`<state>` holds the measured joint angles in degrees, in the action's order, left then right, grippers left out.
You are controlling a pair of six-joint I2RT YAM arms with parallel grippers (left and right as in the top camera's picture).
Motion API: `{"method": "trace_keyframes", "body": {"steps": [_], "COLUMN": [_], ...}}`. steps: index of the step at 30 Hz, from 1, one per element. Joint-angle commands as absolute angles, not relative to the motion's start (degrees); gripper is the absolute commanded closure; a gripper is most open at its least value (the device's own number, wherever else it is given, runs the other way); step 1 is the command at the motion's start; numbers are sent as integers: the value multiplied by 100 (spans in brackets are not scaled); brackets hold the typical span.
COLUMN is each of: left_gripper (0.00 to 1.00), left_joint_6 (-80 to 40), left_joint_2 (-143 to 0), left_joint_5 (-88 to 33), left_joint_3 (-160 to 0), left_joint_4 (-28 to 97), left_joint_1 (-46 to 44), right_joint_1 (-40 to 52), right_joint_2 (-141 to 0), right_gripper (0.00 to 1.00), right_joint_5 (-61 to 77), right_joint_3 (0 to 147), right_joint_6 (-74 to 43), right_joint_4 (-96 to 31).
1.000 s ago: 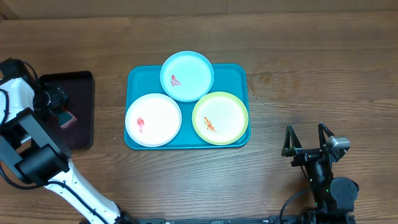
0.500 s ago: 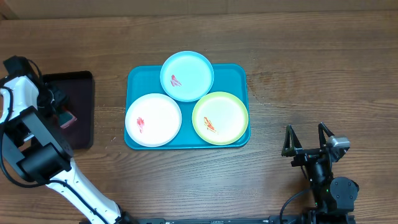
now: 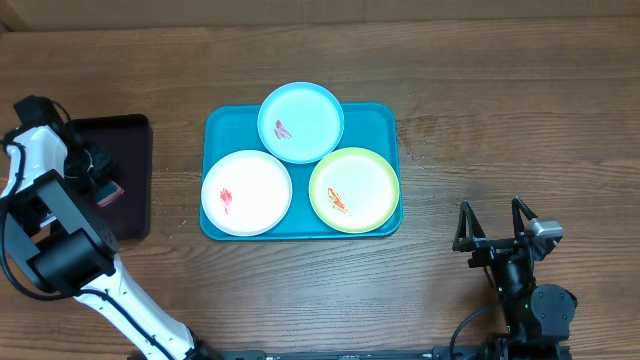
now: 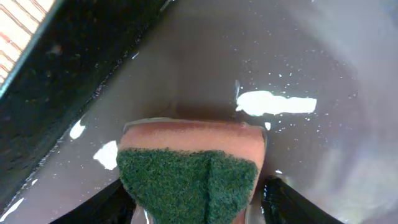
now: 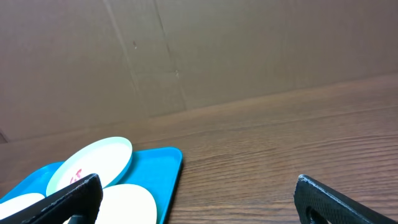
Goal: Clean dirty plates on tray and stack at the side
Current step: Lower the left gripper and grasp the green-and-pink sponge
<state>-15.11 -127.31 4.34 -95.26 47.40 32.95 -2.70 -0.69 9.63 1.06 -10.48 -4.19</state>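
Left hand (image 3: 103, 184) is down inside the black tray (image 3: 128, 130), out at 9 o'clock from the turquoise tray (image 3: 222, 128), and it's pinching the sponge (image 4: 189, 165). The green scouring side faces the wrist camera, with a finger (image 4: 106, 208) tight on each flank. Wet dark floor lies all around it, and the raised black rim runs close by at 10 o'clock in that view. A strip of bare wooden surface (image 3: 520, 100) separates the two trays. The plates pack the turquoise tray. The white plate (image 3: 246, 192) at 8 o'clock reaches the left rim, and the yellow-green plate (image 3: 354, 189) at 4 o'clock reaches the right rim. The light blue plate (image 3: 301, 122) at 12 o'clock overhangs the far rim and nudges both neighbours. All three are smeared red or orange. Right hand (image 3: 490, 206) sits well off at 4 o'clock, fingers spread wide, open wood on every side.
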Motion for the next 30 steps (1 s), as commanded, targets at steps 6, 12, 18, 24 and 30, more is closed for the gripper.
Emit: {"method": "trace_keyframes", "body": {"steps": [6,12,18,24,30], "left_gripper": [96,4,0,28,88], "left_joint_6": [-1564,-1564,-1546,-1544,-1544], "left_joint_2": [-12818,-12818,-12818,-12818,-12818], "left_joint_5": [1000,832,294,123,130], "left_joint_3": [-9325,-9325,-9325,-9325,-9325], "left_joint_4": [4823,4963,5483,5920,5935], "left_joint_1": [3286,3286,3286,3286,3286], "right_joint_1": [-307,-307,-307,-307,-307], "right_joint_2": [-16,-16,-16,-16,-16], "right_gripper": [0,0,0,0,0], "right_joint_5": [902,902,902,902,902], "right_joint_3": [45,45,45,45,45], "right_joint_6": [-1070,-1072,-1072,-1072,-1072], "right_joint_4": [-397,-397,-397,-395,-395]}}
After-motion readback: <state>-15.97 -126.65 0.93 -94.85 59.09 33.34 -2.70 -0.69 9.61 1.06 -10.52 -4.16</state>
